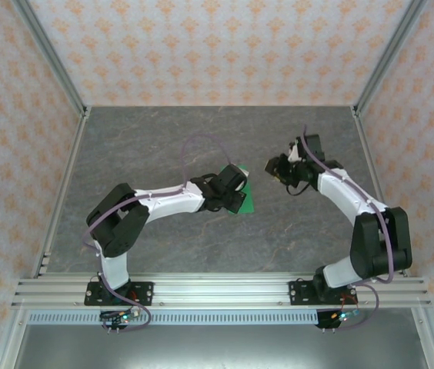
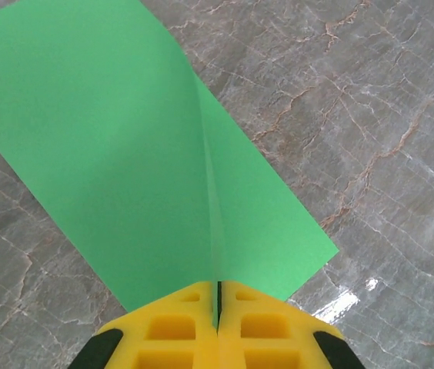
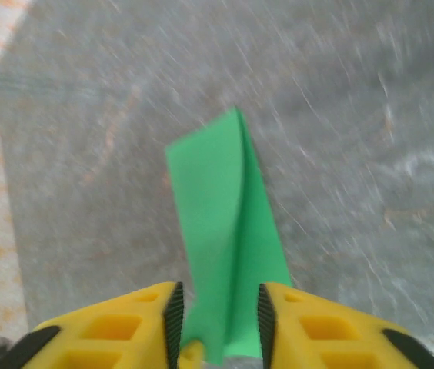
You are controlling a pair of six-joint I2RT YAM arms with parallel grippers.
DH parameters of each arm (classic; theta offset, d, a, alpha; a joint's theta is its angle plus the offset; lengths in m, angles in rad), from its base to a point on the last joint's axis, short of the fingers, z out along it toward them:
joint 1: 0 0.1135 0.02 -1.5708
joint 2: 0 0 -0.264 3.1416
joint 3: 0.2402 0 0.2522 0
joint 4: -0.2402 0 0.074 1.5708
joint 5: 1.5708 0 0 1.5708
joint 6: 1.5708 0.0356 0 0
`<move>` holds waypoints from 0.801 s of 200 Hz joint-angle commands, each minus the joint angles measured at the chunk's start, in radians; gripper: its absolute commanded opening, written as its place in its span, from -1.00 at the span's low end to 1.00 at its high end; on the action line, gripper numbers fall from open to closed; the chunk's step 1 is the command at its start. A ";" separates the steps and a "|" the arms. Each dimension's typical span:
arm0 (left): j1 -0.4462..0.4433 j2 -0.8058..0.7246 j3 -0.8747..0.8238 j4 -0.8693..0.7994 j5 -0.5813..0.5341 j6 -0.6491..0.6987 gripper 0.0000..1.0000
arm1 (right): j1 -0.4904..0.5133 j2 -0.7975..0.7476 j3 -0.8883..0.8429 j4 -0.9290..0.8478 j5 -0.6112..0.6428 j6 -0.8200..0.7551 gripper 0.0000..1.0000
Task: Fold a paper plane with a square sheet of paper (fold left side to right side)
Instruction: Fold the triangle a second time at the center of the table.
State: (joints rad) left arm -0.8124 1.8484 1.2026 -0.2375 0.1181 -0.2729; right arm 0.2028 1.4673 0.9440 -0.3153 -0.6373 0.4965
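Observation:
The square sheet of paper (image 1: 248, 198) is bright green and lies partly lifted near the middle of the grey table. In the left wrist view the paper (image 2: 117, 131) rises into a standing ridge that runs into my left gripper (image 2: 218, 296), which is shut on that edge. My left gripper (image 1: 238, 187) sits over the sheet's left part. My right gripper (image 1: 273, 165) hovers just right of the sheet, apart from it. In the blurred right wrist view the paper (image 3: 225, 207) shows bent beyond my right gripper (image 3: 218, 315), whose jaws stand apart.
The grey marbled table (image 1: 148, 138) is enclosed by patterned walls (image 1: 17, 115) on three sides. An aluminium rail (image 1: 217, 288) with both arm bases runs along the near edge. Bare tabletop lies behind and in front of the sheet.

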 commanded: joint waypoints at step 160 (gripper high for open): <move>0.117 -0.043 -0.078 0.033 0.158 -0.047 -0.91 | 0.195 0.279 -0.060 0.013 0.030 0.044 -0.90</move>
State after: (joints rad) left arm -0.7132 1.8088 1.1412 -0.2115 0.2707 -0.3244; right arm 0.3908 1.7199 0.8665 -0.2310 -0.6605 0.5686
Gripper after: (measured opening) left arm 0.057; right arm 0.067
